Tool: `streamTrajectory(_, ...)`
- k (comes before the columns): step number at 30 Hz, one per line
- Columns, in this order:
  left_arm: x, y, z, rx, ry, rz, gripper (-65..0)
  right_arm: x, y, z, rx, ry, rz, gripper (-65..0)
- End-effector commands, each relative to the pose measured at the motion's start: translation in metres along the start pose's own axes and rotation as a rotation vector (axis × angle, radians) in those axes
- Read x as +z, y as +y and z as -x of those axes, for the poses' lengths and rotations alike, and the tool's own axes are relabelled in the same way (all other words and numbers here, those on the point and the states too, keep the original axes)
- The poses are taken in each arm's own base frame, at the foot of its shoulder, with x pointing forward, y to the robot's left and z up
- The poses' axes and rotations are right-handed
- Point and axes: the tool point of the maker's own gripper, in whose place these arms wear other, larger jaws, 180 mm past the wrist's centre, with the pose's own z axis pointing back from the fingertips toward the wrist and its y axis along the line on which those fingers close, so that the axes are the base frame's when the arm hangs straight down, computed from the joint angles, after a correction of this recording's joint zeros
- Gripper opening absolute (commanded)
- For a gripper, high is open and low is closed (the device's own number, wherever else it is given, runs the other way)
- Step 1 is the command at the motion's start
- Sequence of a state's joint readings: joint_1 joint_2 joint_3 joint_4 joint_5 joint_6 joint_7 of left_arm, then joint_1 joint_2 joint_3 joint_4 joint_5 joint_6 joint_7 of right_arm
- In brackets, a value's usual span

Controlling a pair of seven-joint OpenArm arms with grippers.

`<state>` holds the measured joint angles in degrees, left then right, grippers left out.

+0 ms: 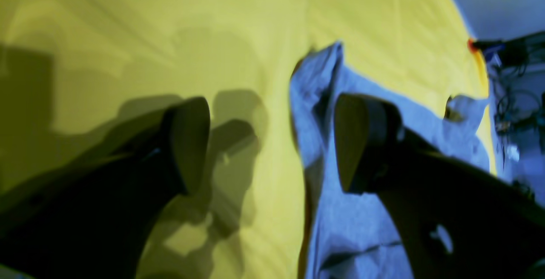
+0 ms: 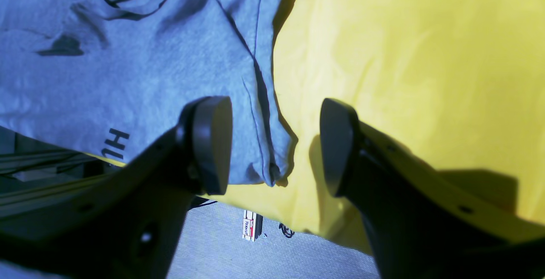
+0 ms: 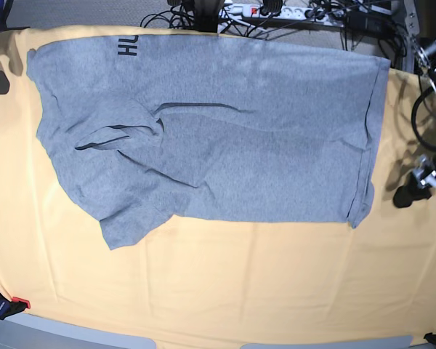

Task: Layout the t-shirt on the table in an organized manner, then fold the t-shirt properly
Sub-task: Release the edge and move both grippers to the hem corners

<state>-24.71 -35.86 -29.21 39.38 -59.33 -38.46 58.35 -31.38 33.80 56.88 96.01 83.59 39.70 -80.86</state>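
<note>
My two claws hang over a grey t-shirt point(image 3: 218, 123) spread across the table point(image 3: 225, 283), whose pale yellow-orange cloth is creased and reaches well past the shirt on every side but the far one. In the base view the shirt lies sideways over the far half of the table, its plain grey side up, and its far edge runs along the table's far edge. A strip of black block lettering point(image 3: 126, 48) shows at the far left corner. One sleeve is folded into a wrinkled flap point(image 3: 120, 131) on the left part of the body, and a lower corner of fabric point(image 3: 123, 229) juts toward the near side. The straight hem point(image 3: 369, 138) runs down the right end.

My left claw point(image 1: 272, 142) stands with its jaws wide apart and nothing between them: one pad point(image 1: 187, 142) is over bare yellow cloth, the other point(image 1: 362, 142) over rumpled grey fabric, with the shirt's edge running between the two. This view is blurred, but neither pad touches the surface.

My right claw point(image 2: 276, 145) is likewise spread and empty. One finger point(image 2: 210, 142) is above the shirt beside the letters "HU" point(image 2: 114, 143), the other point(image 2: 336, 147) above the yellow cloth, and the stitched edge of the shirt lies between them at the table's edge. Below that edge, grey floor point(image 2: 264, 249) and a small white label point(image 2: 251, 225) show.
</note>
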Motion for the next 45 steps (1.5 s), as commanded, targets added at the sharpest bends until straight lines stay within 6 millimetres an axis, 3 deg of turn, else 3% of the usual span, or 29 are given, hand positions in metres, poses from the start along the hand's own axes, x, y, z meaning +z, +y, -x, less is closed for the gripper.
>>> streamTrajectory(1, -0.003, -0.009, -0.021, -0.035, -0.043, 0.008, -19.0, 0.006, 0.001, -0.015, 0.037, -0.035, -0.001, -30.3)
streamTrajectory(10, -0.069, -0.032, 0.026, -0.079, 0.057, -0.008, -19.0, 0.006, 0.001, -0.015, 0.038, -0.035, -0.001, -30.3)
streamTrajectory(16, -0.091, -0.055, 0.05, -0.053, 0.093, 0.06, -19.0, 0.006, 0.001, -0.015, 0.037, -0.035, -0.001, -30.3)
streamTrajectory(21, -0.094, -0.074, 0.056, -0.054, 0.106, 0.15, -19.1, 0.005, 0.001, -0.025, 0.046, -0.065, -0.003, -30.3)
streamTrajectory(23, -0.092, -0.071, 0.053, -0.057, 0.104, 0.143, -25.1, 0.005, 0.001, -0.028, 0.05, -0.075, -0.004, -30.3)
streamTrajectory(27, -0.083, -0.062, 0.044, -0.071, 0.092, 0.117, -53.4, 0.004, 0.002, -0.032, 0.053, -0.085, -0.005, -30.3)
streamTrajectory(29, -0.077, -0.056, 0.034, -0.081, 0.07, 0.1, -63.1, 0.003, 0.002, -0.034, 0.055, -0.094, -0.008, -30.4)
streamTrajectory(34, -0.063, -0.042, 0.016, -0.101, 0.027, 0.057, -65.0, -0.005, 0.008, -0.031, 0.061, -0.071, -0.034, -32.2)
streamTrajectory(38, -0.063, -0.042, 0.013, -0.103, 0.025, 0.057, -65.0, -0.007, 0.014, -0.071, 0.077, -0.239, -0.056, -32.2)
streamTrajectory(42, -0.066, -0.039, 0.017, -0.084, 0.04, 0.034, -65.0, -0.01, 0.008, -0.107, 0.125, -0.333, 0.002, -32.2)
streamTrajectory(45, -0.067, -0.039, 0.018, -0.081, 0.042, 0.032, -65.0, -0.025, 0.009, -0.13, 0.174, -0.381, 0.032, -32.2)
